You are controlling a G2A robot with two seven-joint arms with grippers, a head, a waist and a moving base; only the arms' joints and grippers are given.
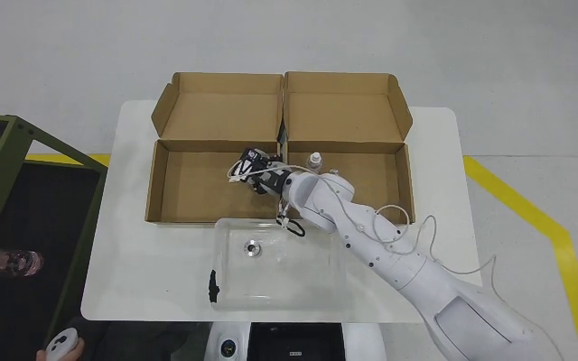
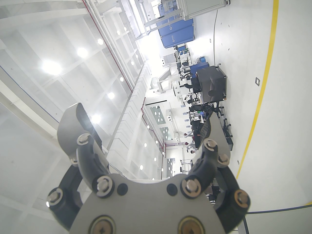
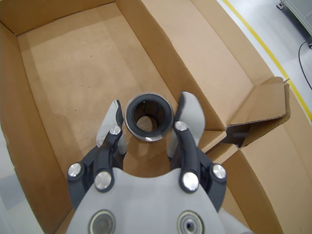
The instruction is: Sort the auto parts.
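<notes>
Two cardboard boxes (image 1: 194, 185); one black ring (image 3: 147, 98) loose between the right jaws; left jaws wide apart, empty.

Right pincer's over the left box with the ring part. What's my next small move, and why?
Probably back the open jaws off it a little: the ring part stands loose between the right pincer's fingers on the floor of the left box, within its walls, so a gentle retreat should keep it from tipping.

Fig. White table (image 1: 126, 253) at centre, with yellow floor line (image 1: 519, 203) at 3 o'clock and green frame (image 1: 54, 143) at 9 o'clock. Blue cabinets (image 2: 178, 29) stand in the hall beyond.
</notes>
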